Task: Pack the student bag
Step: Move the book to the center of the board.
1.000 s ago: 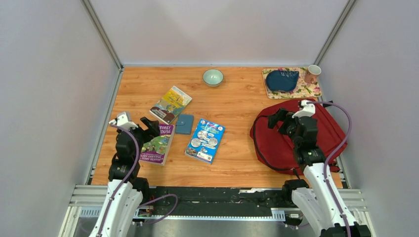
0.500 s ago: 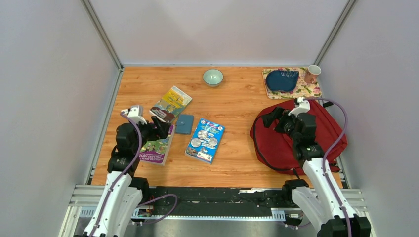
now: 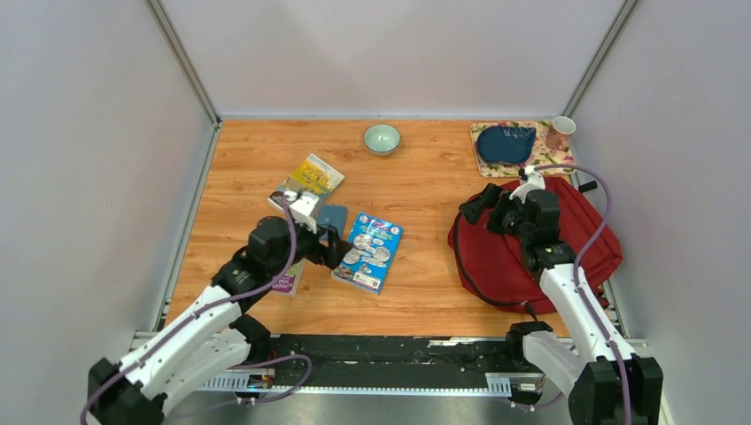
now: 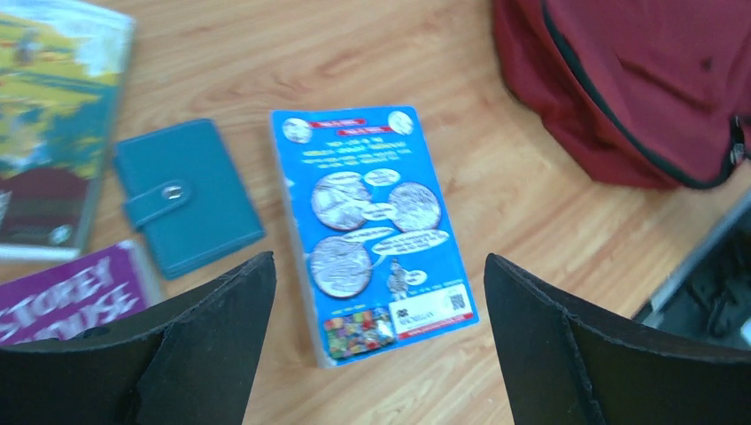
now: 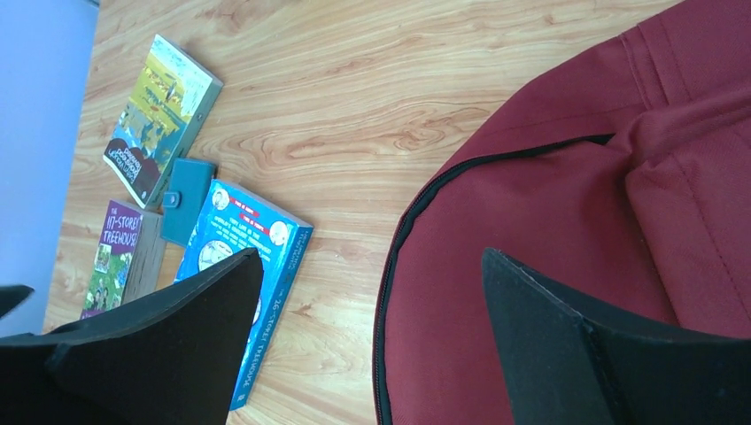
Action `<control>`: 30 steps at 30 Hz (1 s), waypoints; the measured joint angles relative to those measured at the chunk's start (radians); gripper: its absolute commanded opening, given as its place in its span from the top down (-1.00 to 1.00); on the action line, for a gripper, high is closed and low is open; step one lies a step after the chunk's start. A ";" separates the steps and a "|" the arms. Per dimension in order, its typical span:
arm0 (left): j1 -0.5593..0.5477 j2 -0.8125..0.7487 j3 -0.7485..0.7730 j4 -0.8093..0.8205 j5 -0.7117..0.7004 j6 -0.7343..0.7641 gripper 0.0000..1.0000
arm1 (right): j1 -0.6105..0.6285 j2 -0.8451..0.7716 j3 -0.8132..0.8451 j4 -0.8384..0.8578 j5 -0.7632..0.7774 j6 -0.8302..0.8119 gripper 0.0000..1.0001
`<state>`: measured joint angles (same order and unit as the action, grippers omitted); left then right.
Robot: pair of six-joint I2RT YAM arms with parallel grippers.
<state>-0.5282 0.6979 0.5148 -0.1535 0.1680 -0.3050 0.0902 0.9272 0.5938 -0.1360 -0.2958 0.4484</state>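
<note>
Wood-grain tabletop (image 3: 425,177): left claw (image 4: 376,274) open above blue book (image 4: 372,221), right claw (image 5: 367,266) open above student bag (image 5: 576,221) at 3 o'clock; its seemingly shut zipper (image 5: 496,159) could block packing.

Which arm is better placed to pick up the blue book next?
Left. The left gripper is open and hovers over the blue book, which sits framed between its fingers in the wrist view. The right gripper, also open, is over the red bag, away from the book.
</note>
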 measured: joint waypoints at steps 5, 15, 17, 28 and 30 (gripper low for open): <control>-0.251 0.250 0.081 0.056 -0.141 0.069 -0.89 | 0.000 0.002 0.036 -0.070 0.106 0.024 -0.96; -0.369 0.780 0.311 0.207 -0.107 0.111 -0.90 | -0.004 -0.139 0.043 -0.219 0.417 0.052 -0.97; -0.369 0.859 0.362 0.221 -0.085 0.108 -0.90 | -0.009 -0.165 0.043 -0.228 0.446 0.060 -0.97; -0.341 1.094 0.462 0.319 -0.089 0.032 -0.91 | -0.041 -0.141 0.043 -0.259 0.507 0.072 -0.97; -0.314 1.099 0.454 0.350 -0.089 0.011 -0.91 | -0.043 -0.133 0.043 -0.268 0.507 0.072 -0.97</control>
<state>-0.8417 1.7966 0.9688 0.1963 0.0788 -0.2943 0.0471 0.7940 0.6365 -0.4042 0.2115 0.5201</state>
